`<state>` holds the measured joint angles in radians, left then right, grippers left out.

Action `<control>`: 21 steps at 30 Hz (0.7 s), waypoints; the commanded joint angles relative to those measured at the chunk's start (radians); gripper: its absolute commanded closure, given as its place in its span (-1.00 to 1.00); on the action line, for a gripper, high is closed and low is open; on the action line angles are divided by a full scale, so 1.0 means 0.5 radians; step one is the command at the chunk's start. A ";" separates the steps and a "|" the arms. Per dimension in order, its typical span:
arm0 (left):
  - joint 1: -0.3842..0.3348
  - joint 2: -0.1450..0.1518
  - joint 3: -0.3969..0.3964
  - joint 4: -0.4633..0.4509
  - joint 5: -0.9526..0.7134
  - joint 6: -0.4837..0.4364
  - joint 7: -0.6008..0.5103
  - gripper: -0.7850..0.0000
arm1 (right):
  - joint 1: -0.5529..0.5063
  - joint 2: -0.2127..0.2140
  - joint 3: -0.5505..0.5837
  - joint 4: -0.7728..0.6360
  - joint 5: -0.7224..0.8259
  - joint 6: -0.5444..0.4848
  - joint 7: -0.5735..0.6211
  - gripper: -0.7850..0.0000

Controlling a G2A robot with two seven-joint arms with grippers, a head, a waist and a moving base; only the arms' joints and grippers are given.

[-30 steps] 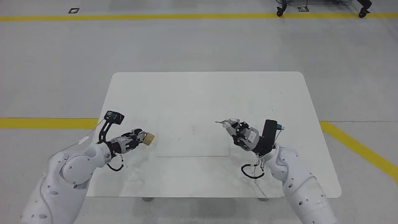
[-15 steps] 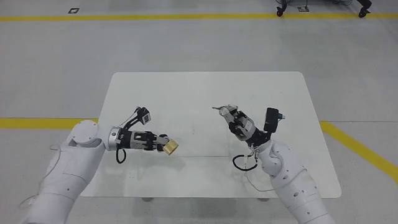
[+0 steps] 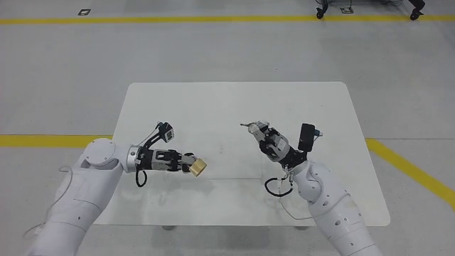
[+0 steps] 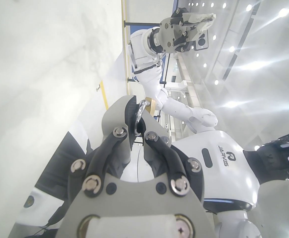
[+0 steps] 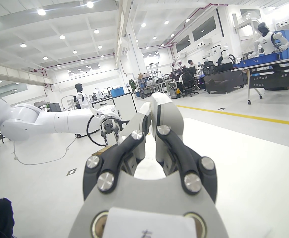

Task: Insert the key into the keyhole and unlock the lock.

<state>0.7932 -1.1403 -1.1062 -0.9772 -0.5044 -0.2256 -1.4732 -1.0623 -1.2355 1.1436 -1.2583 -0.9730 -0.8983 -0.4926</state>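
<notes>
The white table (image 3: 234, 99) carries the scene. Above it, toward the robot-side edge and left of the middle, the left gripper (image 3: 183, 162) is clamped narrowly on the steel shackle of the brass lock (image 3: 197, 166), whose body sticks out past the fingertips toward the table's centre; whether the lock touches the tabletop cannot be told. In the left wrist view the dark pads (image 4: 130, 115) pinch the shackle. Well apart from it, near the table's centre, the right gripper (image 3: 254, 129) has its fingers pressed together on the key (image 3: 245, 124), a thin grey sliver pointing toward the left (it is hidden behind the fingers in the right wrist view). A white label (image 5: 149, 221) on that gripper's base bears dark print, cut off at the frame edge.
</notes>
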 commanded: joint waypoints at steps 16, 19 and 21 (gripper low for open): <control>-0.107 -0.089 0.194 0.287 -0.537 0.256 -0.125 1.00 | 0.054 -0.050 -0.147 -0.042 -0.003 0.032 0.145 1.00; -0.128 -0.091 0.173 0.353 -0.570 0.100 -0.125 1.00 | 0.060 -0.057 -0.162 -0.036 -0.037 0.057 0.151 1.00; -0.132 -0.088 0.142 0.373 -0.550 -0.048 -0.071 1.00 | 0.063 -0.061 -0.171 -0.031 -0.065 0.090 0.166 1.00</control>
<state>0.7276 -1.1852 -1.0264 -0.7948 -0.7877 -0.2018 -1.5277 -1.0316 -1.2651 1.0603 -1.2751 -0.9992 -0.8618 -0.4136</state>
